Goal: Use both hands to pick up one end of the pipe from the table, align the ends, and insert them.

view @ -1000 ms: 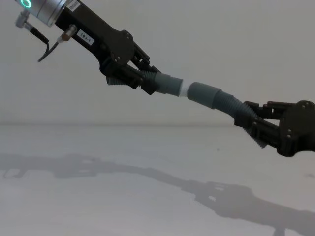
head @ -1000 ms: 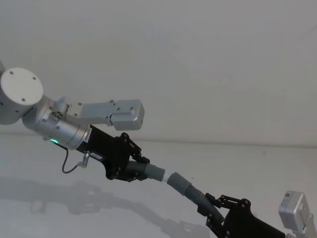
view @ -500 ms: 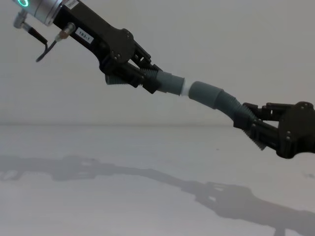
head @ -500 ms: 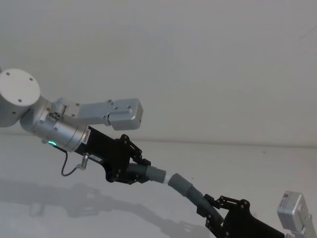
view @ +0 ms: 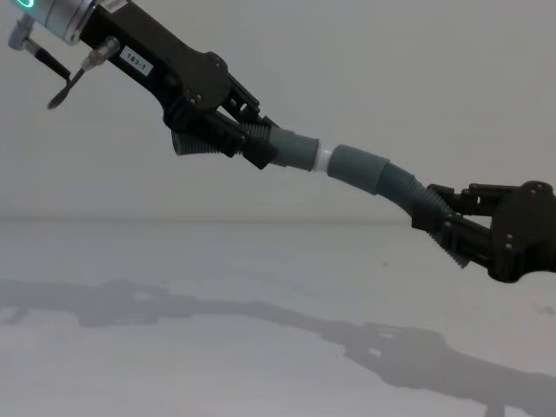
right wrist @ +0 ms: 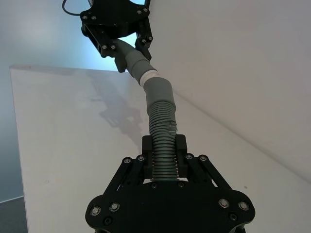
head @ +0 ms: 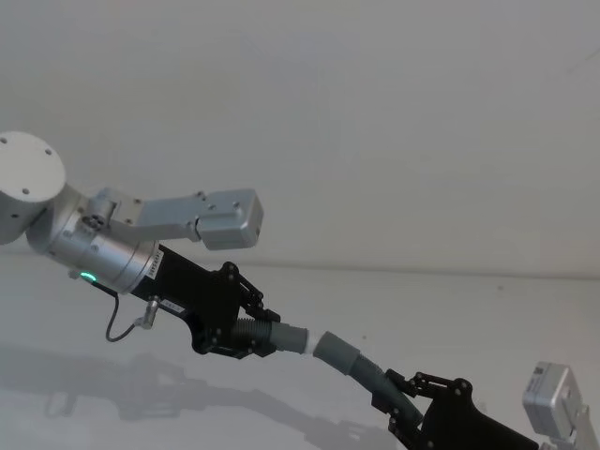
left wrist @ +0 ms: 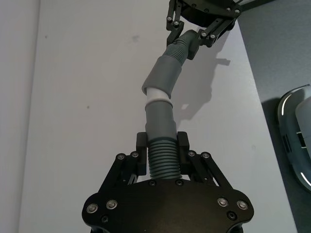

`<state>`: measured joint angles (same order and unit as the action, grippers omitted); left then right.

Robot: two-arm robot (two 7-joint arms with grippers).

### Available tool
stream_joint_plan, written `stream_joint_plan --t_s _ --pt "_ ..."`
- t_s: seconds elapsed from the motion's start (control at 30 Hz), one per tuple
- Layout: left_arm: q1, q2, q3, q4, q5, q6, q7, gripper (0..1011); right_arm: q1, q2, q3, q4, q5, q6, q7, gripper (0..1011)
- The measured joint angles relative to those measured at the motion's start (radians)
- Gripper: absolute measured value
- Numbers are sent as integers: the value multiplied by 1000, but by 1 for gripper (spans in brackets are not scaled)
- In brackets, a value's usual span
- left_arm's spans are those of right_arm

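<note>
Both pipe pieces hang in the air above the white table (view: 174, 269). My left gripper (view: 261, 148) is shut on the ribbed part of the piece with the smooth grey cuff (view: 295, 149) and white spigot (view: 322, 159). My right gripper (view: 439, 217) is shut on the ribbed part (right wrist: 160, 126) of the other piece, whose wider cuff (view: 363, 167) faces the spigot. The spigot's tip sits in the wide cuff's mouth with a white band (left wrist: 158, 94) showing, and the pieces meet at a slight angle. In the head view, the left gripper (head: 262, 333) and right gripper (head: 398, 398) hold them low in the middle.
A plain pale wall (view: 391, 69) rises behind the table. The arms cast shadows (view: 261, 313) on the surface below. In the left wrist view the table's edge borders grey floor, where a white-rimmed object (left wrist: 296, 136) lies.
My left arm has drawn back to the left and dropped a little in the head view. The spigot now meets the wide cuff there. The right gripper has barely moved.
</note>
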<state>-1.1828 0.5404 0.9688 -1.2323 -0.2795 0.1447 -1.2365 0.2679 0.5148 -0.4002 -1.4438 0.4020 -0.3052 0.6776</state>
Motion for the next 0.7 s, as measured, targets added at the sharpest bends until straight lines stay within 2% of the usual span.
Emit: stream_joint_plan --t_s 0.7 --pt "1 16 10 -18 -13 20 -9 327 -2 6 0 -5 -2 2 0 249"
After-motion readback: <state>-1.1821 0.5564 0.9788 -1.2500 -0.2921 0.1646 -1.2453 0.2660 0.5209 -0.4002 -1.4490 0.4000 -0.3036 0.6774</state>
